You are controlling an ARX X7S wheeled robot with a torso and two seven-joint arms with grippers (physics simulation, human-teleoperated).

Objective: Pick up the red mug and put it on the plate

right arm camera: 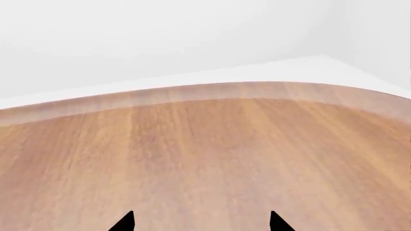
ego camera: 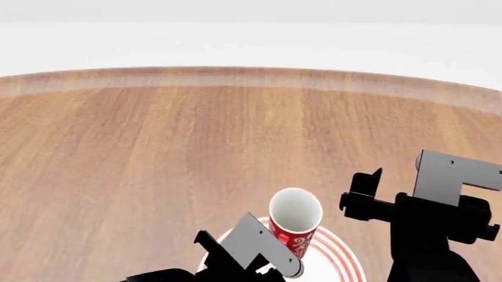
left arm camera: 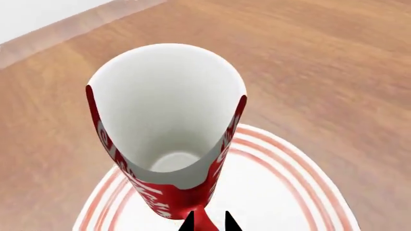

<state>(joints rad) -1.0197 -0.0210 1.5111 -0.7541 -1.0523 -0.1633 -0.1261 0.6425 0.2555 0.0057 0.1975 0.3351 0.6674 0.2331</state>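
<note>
The red mug (left arm camera: 168,115), with a white pattern and a white inside, stands tilted over the plate (left arm camera: 282,192), a white plate with red rings. My left gripper (left arm camera: 209,222) is shut on the mug's red handle, which runs between its two black tips. In the head view the mug (ego camera: 295,222) is over the far part of the plate (ego camera: 339,254), near the table's front edge, with my left gripper (ego camera: 284,265) just below it. I cannot tell whether the mug's base touches the plate. My right gripper (right arm camera: 201,222) is open and empty, to the right of the plate (ego camera: 362,194).
The round wooden table (ego camera: 157,153) stretches away from the plate to its curved far edge (ego camera: 251,75). A white floor lies beyond it. My right arm (ego camera: 439,229) stands close to the plate's right side.
</note>
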